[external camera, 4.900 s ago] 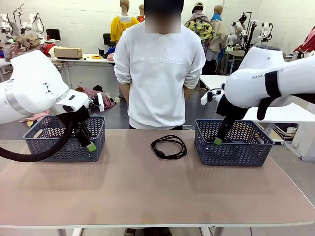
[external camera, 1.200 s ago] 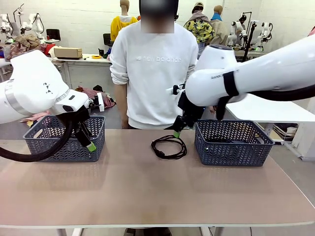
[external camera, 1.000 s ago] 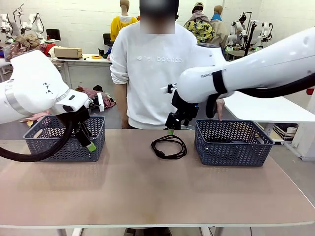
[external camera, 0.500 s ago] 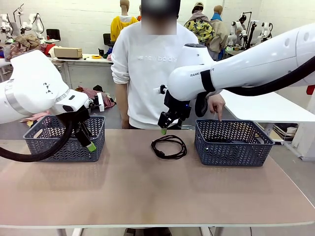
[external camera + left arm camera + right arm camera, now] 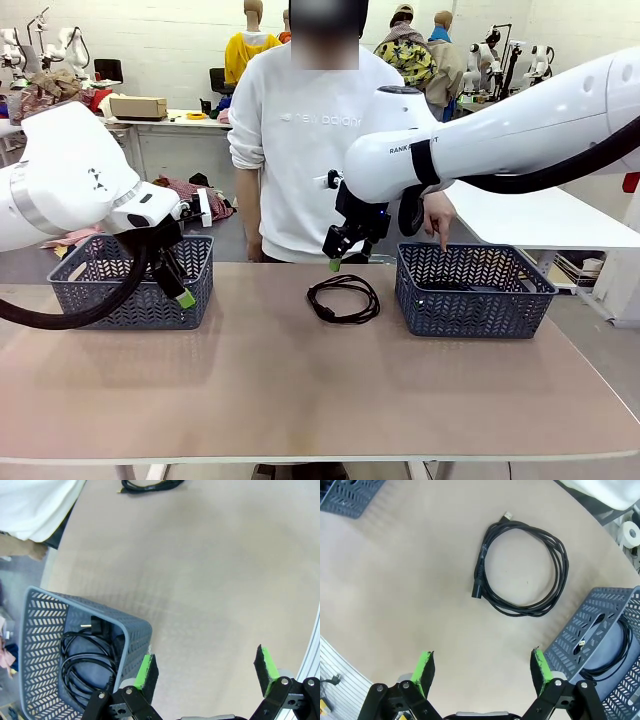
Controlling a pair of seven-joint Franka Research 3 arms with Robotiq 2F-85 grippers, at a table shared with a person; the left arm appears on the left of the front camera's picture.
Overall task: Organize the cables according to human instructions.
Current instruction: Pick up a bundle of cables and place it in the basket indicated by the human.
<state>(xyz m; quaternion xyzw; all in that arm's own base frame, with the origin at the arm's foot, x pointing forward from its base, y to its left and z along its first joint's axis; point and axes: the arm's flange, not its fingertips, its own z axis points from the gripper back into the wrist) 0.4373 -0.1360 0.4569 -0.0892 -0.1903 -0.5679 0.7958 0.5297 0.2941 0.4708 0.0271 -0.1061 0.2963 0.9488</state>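
Note:
One cable [image 5: 343, 298] lies as a loose black coil on the table between two baskets. In the right wrist view the same cable [image 5: 525, 570] lies straight ahead of my open right gripper [image 5: 482, 667]. That right gripper [image 5: 335, 262] hangs high above the coil's far edge and holds nothing. My left gripper [image 5: 183, 297] is open in front of the left basket [image 5: 130, 282]. Its wrist view shows coiled cables [image 5: 85, 672] inside the left basket [image 5: 100, 617], beside the open left gripper [image 5: 206, 667]. Another cable [image 5: 620, 645] lies in the right basket [image 5: 600, 630].
A person stands at the table's far edge and a hand [image 5: 437, 215] points a finger down at the right basket [image 5: 472, 290]. The near half of the table [image 5: 320, 390] is bare. My right arm [image 5: 480, 140] reaches across over the right basket.
My right arm has swung left from the right basket to above the coil. The person has brought a hand forward to point at the right basket. The left arm has not moved.

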